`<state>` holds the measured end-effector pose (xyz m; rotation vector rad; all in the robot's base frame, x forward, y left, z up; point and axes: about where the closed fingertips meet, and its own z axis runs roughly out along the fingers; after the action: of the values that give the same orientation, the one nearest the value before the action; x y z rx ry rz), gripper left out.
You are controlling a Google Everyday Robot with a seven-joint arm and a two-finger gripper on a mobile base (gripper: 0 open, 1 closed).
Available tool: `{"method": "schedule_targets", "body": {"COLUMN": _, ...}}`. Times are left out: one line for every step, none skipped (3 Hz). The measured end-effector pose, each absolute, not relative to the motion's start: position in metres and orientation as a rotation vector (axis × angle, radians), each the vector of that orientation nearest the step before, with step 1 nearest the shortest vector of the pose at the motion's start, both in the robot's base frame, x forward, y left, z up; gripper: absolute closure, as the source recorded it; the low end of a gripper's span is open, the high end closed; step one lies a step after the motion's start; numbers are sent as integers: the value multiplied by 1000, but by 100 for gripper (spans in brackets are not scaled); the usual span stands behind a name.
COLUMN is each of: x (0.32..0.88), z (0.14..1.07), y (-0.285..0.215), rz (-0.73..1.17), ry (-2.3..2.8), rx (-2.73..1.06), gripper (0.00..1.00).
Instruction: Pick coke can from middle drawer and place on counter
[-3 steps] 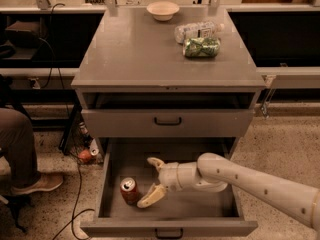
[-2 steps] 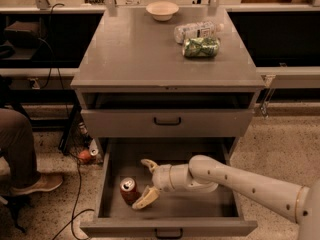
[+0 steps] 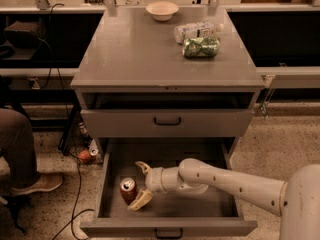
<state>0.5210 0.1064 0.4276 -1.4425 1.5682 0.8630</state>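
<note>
small red-orange soda can (image 3: 128,189), silver top | wide grey metal drawer (image 3: 190,208) | my cream jaws spread by can in drawer

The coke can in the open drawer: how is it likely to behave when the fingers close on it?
The coke can stands upright in the middle drawer, so a sideways push may tip it and let it roll. Its smooth round wall probably slips. The gripper, open beside it, should squeeze gently.
</note>
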Motion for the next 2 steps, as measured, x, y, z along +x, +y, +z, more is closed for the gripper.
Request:
{"method": "schedule_targets", "body": {"x": 525, "z": 418, "y": 113, "rz": 842, "ry": 1568, "rx": -1442, "gripper": 0}}
{"method": "schedule_targets", "body": {"x": 527, "z": 408, "y": 116, "rz": 834, "ry": 1581, "rx": -1423, "gripper": 22}}
